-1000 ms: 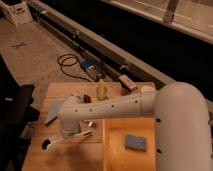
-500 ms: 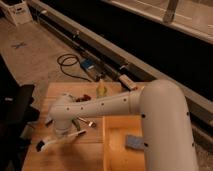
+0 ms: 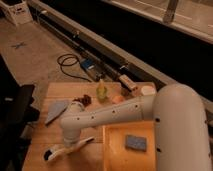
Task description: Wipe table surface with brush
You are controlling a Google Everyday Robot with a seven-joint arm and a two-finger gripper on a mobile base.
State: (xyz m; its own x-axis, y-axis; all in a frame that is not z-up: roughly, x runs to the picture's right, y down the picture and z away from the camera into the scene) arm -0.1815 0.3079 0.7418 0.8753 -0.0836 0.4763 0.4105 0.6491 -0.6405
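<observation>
The robot's thick white arm (image 3: 150, 115) reaches in from the right and stretches leftward over the table (image 3: 37, 145), a pale wooden top with board seams. The arm bends down near the left-centre of the table, and the hand (image 3: 71, 141) sits at its lower end, low over the wood. Whether its fingers are apart or together cannot be told, because the wrist covers them.

The body of the hand lies just below the wrist over the front left part of the table. It is long, slim and white, tilted so that its right end is higher than its left, and a dark part shows at the left end near the table's front left corner. The wrist appears to meet it near its middle, though the grip itself is hidden.

To the right of the hand a yellow tray (image 3: 115, 155) rests on the table, with a blue-grey sponge (image 3: 135, 143) lying inside it. A grey cloth (image 3: 56, 110) lies on the left side of the table behind the arm. Near the back edge stand a yellow-green bottle (image 3: 102, 90), a small dark clump (image 3: 85, 99) to its left and a white cup (image 3: 148, 90) to its right. On the floor beyond the table lies a coiled black cable (image 3: 68, 63).
</observation>
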